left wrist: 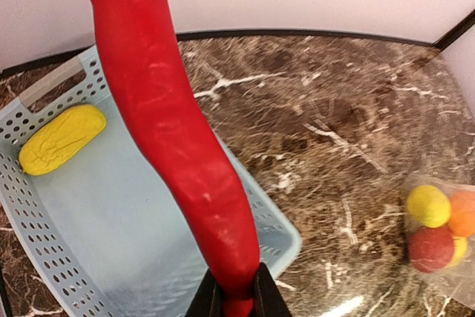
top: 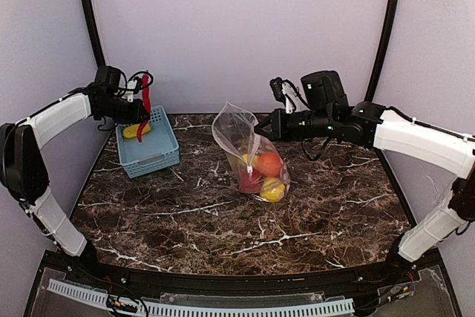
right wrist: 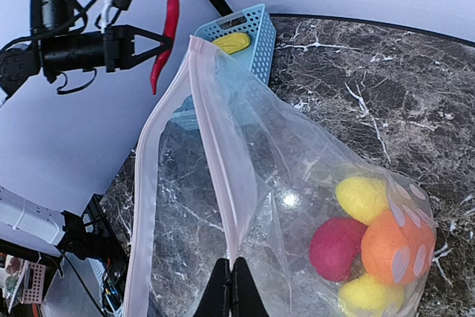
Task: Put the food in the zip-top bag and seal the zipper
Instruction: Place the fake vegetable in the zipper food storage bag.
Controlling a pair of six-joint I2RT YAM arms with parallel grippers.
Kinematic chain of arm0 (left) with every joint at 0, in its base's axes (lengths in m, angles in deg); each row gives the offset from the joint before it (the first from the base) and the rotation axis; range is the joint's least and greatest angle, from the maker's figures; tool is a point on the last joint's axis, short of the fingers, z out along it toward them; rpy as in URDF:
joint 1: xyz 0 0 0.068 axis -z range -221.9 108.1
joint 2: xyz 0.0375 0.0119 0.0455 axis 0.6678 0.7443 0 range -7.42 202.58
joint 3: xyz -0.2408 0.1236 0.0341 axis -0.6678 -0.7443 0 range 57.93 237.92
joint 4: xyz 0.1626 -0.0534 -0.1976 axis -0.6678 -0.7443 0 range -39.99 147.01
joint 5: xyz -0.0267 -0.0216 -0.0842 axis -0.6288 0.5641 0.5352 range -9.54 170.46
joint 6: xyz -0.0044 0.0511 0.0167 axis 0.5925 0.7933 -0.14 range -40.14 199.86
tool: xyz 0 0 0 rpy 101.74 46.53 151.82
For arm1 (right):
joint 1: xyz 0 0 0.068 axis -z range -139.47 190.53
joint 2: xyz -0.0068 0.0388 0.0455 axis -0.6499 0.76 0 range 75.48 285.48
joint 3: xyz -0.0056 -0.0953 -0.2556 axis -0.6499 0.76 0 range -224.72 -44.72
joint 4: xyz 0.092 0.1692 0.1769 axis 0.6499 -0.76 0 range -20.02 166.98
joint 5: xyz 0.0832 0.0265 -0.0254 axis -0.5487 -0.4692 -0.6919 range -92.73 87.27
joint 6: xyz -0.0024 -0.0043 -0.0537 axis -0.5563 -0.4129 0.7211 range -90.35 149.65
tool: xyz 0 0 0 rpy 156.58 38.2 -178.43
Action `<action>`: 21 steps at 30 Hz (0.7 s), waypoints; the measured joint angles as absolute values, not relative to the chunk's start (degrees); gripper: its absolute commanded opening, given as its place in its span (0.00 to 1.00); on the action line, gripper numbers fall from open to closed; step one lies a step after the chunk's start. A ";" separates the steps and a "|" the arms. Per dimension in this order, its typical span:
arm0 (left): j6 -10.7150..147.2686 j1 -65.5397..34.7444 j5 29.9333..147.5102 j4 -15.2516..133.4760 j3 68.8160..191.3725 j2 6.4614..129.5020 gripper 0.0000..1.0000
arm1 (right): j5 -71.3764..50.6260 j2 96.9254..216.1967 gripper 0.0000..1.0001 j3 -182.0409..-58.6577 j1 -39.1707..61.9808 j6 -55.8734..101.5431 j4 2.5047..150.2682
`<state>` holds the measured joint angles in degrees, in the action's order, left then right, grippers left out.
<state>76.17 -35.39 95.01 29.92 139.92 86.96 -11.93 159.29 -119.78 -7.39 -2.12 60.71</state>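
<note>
My left gripper [top: 139, 115] [left wrist: 237, 296] is shut on the long red chili [top: 145, 109] [left wrist: 167, 124] and holds it in the air above the basket. My right gripper [top: 259, 130] [right wrist: 231, 287] is shut on the pink zipper strip [right wrist: 215, 146] of the zip-top bag [top: 241, 139] [right wrist: 297, 183] and holds its mouth up and open. In the bag lie two yellow pieces [right wrist: 362, 197], an orange ball [top: 269, 163] [right wrist: 393, 246] and a round red piece [top: 249, 181] [right wrist: 338, 249]. One yellow piece [top: 136, 131] [left wrist: 61, 139] lies in the basket. The slider is not visible.
The blue-grey slatted basket [top: 152, 155] [left wrist: 89, 257] stands at the back left of the marble table, under my left gripper. The bag stands at the table's middle. Dark frame posts rise at both back corners.
</note>
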 measured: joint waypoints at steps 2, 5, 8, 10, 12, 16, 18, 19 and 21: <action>75.39 -34.63 97.06 31.29 136.84 81.37 0.06 | -12.14 159.44 0.00 -119.80 -7.41 -2.05 60.73; 74.71 -30.41 99.09 33.52 132.88 73.37 0.06 | -12.71 160.06 0.00 -119.91 -7.41 -1.90 60.77; 74.14 -23.02 100.95 37.13 129.78 67.21 0.06 | -13.52 161.00 0.00 -120.09 -7.41 -1.90 60.86; 72.81 -18.26 102.37 40.80 127.99 64.50 0.06 | -13.78 161.41 0.00 -120.13 -7.41 -1.90 61.06; 70.67 -14.67 103.81 45.48 126.30 62.62 0.06 | -14.11 161.65 0.00 -120.13 -7.41 -1.92 61.17; 66.40 -9.56 104.69 55.60 125.12 61.85 0.05 | -14.44 161.67 0.00 -120.15 -7.52 -1.94 61.28; 64.92 -7.20 104.56 60.32 124.93 61.89 0.05 | -14.50 161.67 0.00 -120.18 -7.67 -1.99 61.39; 64.41 -6.04 104.38 62.94 124.69 61.94 0.05 | -14.53 161.67 0.00 -120.18 -7.76 -2.01 61.52; 63.45 -3.70 103.75 68.78 123.73 62.22 0.05 | -14.55 161.67 0.00 -120.24 -7.85 -2.19 61.61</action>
<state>63.45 -3.70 103.75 68.78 123.73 62.22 -14.55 161.67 -120.24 -7.85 -2.19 61.61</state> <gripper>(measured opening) 0.116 0.005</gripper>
